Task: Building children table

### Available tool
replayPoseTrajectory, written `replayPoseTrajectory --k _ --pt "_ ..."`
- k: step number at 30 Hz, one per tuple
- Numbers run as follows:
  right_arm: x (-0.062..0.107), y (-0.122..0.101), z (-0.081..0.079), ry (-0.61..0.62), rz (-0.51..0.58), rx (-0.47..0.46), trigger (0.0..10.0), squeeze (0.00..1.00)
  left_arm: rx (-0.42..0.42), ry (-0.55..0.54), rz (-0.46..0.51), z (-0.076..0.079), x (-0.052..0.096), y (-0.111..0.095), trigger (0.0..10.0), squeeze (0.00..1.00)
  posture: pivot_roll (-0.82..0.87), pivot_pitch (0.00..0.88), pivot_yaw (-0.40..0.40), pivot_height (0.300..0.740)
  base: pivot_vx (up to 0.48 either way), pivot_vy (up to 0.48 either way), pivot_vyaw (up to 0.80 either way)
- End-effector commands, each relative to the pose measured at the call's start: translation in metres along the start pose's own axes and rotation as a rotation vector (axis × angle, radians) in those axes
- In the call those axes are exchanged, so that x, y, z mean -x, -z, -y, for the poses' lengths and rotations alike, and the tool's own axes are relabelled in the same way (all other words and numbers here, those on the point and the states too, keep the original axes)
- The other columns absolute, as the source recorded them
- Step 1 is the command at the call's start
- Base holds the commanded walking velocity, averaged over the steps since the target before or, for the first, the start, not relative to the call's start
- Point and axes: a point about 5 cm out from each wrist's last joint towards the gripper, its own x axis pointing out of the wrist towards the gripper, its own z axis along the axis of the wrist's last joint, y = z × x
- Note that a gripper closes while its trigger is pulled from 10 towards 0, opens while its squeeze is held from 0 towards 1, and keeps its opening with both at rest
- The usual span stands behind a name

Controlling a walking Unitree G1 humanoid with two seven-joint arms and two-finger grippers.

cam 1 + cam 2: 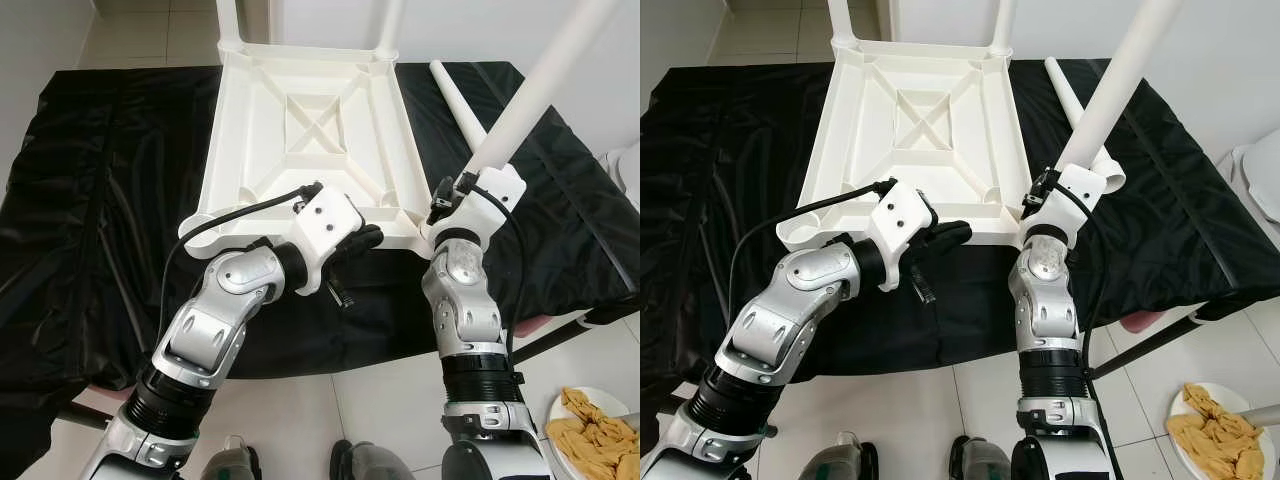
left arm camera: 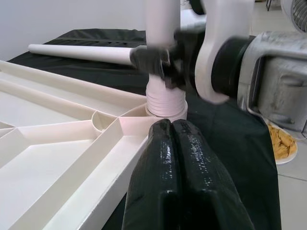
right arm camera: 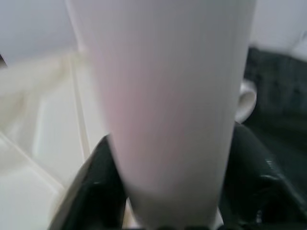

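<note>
The white plastic tabletop [image 1: 310,130] lies upside down on a surface draped in black cloth [image 1: 110,200], its ribbed underside and crossed centre braces facing up. The right hand [image 1: 452,195] is clamped on a white table leg [image 1: 540,85], one black finger on each side of the tube as the right wrist view shows [image 3: 103,187]. This leg rises from the hand at a slant, leaning away from the tabletop, and its threaded lower end sits in the corner socket [image 2: 165,103] just below the hand, at the near right corner of the tabletop. The left hand [image 1: 362,240] hovers by the near edge of the tabletop just beside that same corner, its two fingers [image 2: 184,177] held together with nothing between them, their tips close to the socket and pointing toward the right hand. Beyond the right hand a loose leg [image 1: 457,100] lies flat on the cloth, alongside the right edge of the tabletop. Farther off, at the two far corners, two fitted legs [image 1: 228,20] stand upright out of the tabletop. On the tiled floor, on the outer side of the right arm, a white plate [image 1: 600,430] holds yellowish crumpled pieces.
</note>
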Motion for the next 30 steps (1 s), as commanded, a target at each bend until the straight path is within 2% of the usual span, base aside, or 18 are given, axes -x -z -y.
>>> replayPoseTrajectory --k 1,13,14,16,17,19,20,30 --pt "0.001 0.014 0.008 0.010 -0.054 0.010 10.0 1.00 -0.007 -0.034 0.005 0.000 0.000 -0.002 10.0 0.00 0.08 0.102 -0.043 0.740 0.000 0.000 0.00" --pt "-0.001 0.013 0.015 -0.062 -0.034 -0.003 10.0 1.00 -0.004 -0.033 0.005 0.000 0.000 -0.002 10.0 0.00 0.08 0.108 -0.038 0.740 0.000 0.000 0.00" --pt "-0.003 0.012 0.015 -0.085 -0.035 -0.001 10.0 0.87 -0.004 -0.033 0.005 0.000 0.000 -0.002 10.0 0.00 0.07 0.109 -0.036 0.740 0.000 0.000 0.00" --pt "-0.004 0.012 0.015 -0.101 -0.035 0.000 10.0 0.87 -0.003 -0.033 0.006 0.000 0.000 -0.002 10.0 0.00 0.07 0.109 -0.036 0.740 0.000 0.000 0.00" --pt "-0.005 0.011 0.014 -0.138 -0.038 -0.001 10.0 0.00 -0.003 -0.033 0.005 0.000 0.000 -0.002 10.0 0.00 0.07 0.109 -0.035 0.740 0.000 0.000 0.00" --pt "-0.005 0.011 0.013 -0.164 -0.040 -0.002 10.0 0.00 -0.004 -0.033 0.005 0.000 0.000 -0.002 10.0 0.00 0.07 0.109 -0.035 0.740 0.000 0.000 0.00" --pt "-0.008 0.008 0.013 -0.234 -0.028 0.002 10.0 0.00 -0.004 -0.034 0.004 -0.001 0.000 -0.002 10.0 0.00 0.07 0.108 -0.034 0.740 0.000 0.000 0.00" --pt "-0.017 -0.004 0.023 -0.275 0.030 0.041 10.0 0.00 -0.002 -0.033 0.006 0.000 0.000 -0.002 10.0 0.00 0.07 0.110 -0.033 0.740 0.000 0.000 0.00"
